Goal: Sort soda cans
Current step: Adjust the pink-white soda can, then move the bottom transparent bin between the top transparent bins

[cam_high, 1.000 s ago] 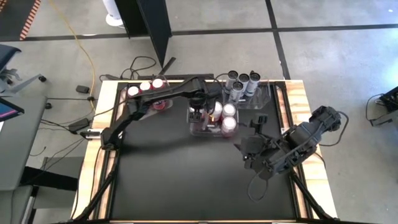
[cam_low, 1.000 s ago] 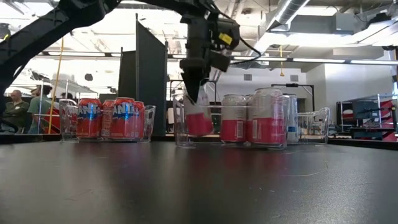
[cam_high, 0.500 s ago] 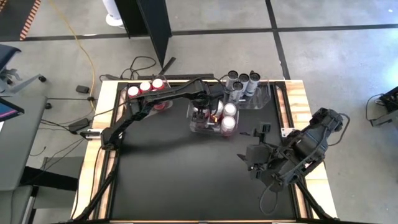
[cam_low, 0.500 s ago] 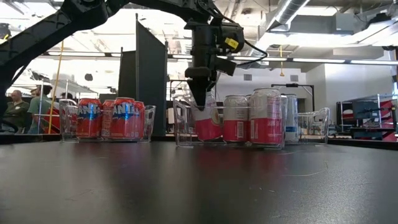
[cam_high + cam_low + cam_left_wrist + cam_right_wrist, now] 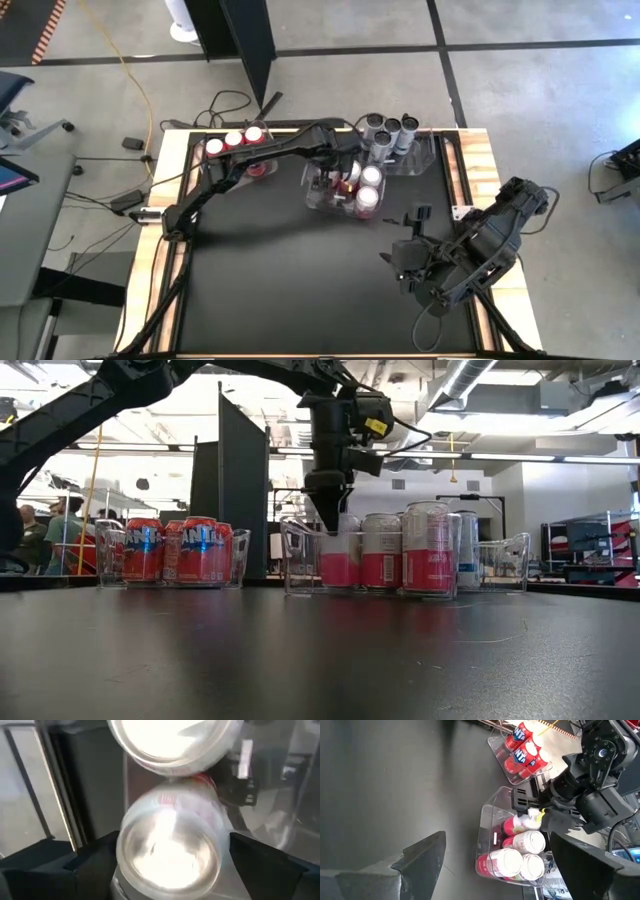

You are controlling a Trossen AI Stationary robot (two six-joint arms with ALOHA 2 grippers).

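My left gripper (image 5: pixel 336 172) (image 5: pixel 328 520) reaches down into the middle clear bin (image 5: pixel 318 202), opening around a pink-and-white can (image 5: pixel 340 557) (image 5: pixel 170 852). More pink-and-white cans (image 5: pixel 368 190) (image 5: pixel 405 550) stand on their bases in that bin. Red cans (image 5: pixel 232 140) (image 5: pixel 180 550) stand in the left bin and dark grey cans (image 5: pixel 388 130) in the far right bin. My right gripper (image 5: pixel 405 265) (image 5: pixel 497 840) hovers open over the table's near right part, touching nothing. My left gripper is letting go of the pink-and-white can at its upper end (image 5: pixel 125 845), with one finger (image 5: pixel 90 865) on each side of the rim. The fingers come from above, pointing down. The can stands upright in the middle bin beside another can (image 5: pixel 172 742); its base is hidden.
Three clear bins stand in a row along the far edge: red (image 5: pixel 525 750), pink-and-white (image 5: pixel 517 857), grey (image 5: pixel 470 550). The black mat (image 5: pixel 290 280) lies bare between the bins and the near edge. People and furniture show in the room behind.
My left gripper has gone down into the middle bin with the pink-and-white can, which hung tilted and now stands upright beside the others. My right arm has drawn back toward the table's near edge.
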